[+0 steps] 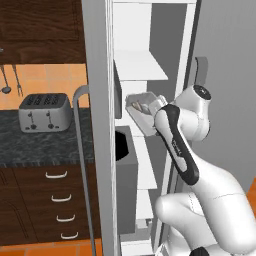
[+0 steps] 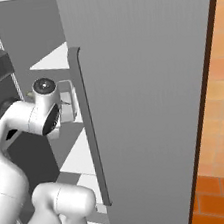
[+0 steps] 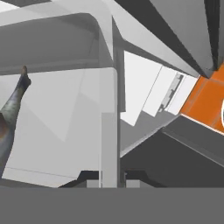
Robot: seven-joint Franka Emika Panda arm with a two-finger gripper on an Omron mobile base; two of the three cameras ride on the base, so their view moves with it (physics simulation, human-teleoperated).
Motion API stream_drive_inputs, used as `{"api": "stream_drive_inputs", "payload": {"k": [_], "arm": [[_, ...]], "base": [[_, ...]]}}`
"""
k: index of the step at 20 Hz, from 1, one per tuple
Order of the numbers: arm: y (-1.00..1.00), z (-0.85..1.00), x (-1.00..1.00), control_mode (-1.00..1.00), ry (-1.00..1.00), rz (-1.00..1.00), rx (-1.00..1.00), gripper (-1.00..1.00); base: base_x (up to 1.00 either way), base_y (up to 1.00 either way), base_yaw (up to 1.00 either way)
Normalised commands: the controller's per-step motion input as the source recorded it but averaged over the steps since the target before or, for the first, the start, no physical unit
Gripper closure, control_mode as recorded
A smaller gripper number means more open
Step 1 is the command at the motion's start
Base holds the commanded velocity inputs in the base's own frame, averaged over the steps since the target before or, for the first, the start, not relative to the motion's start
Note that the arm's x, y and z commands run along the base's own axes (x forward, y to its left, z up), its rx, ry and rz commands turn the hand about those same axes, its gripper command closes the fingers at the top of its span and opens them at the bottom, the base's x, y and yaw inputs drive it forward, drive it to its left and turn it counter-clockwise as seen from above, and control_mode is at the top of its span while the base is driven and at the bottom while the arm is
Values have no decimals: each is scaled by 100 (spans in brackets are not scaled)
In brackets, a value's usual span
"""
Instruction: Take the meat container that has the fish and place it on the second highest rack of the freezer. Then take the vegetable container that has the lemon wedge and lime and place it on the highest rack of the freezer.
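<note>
From the left base view I see my arm reaching into the open freezer with the meat container point(image 1: 141, 111) carried at the wrist, tilted, its open side turned toward the camera and something pale inside it; I judge it is held by one wall so the tray can be slid flat onto a rack. It hangs just under the upper shelf point(image 1: 142, 67) and above the lower shelf point(image 1: 145, 165), with the freezer's right wall point(image 1: 99, 125) close on one side and the open door's edge on the other, so sideways room is thin and the tray's corners are what I would watch. The toaster point(image 1: 44, 111) on the counter point(image 1: 45, 145) is well apart and no concern. In the right base view the big grey door point(image 2: 148, 104) with its long handle point(image 2: 88, 127) stands right beside my wrist; a corner of the container shows between wrist and door, so I judge there is little room to swing that way. Shelves step down behind it, free of clutter as far as I can tell. In the hand view the gripper point(image 3: 110, 181) is pinched shut on the container's thin upright wall, finger tips either side of it. The fish point(image 3: 9, 114) lies on the tray floor at the left, tail up, confirming the right container. Beyond the wall white shelf edges and a slice of orange floor show.
</note>
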Motion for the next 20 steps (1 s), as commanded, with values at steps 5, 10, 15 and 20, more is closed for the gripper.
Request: {"api": "stream_drive_inputs", "payload": {"k": [5,10,15,20], "arm": [[6,-31,48,-100,1,-4,1,100],[1,-16,69,-100,0,0,5,100],[0,-18,61,-100,1,0,2,100],[1,-25,54,-100,2,0,0,100]], "base": [[0,0,0],[0,0,0],[0,0,0],[0,0,0]]}}
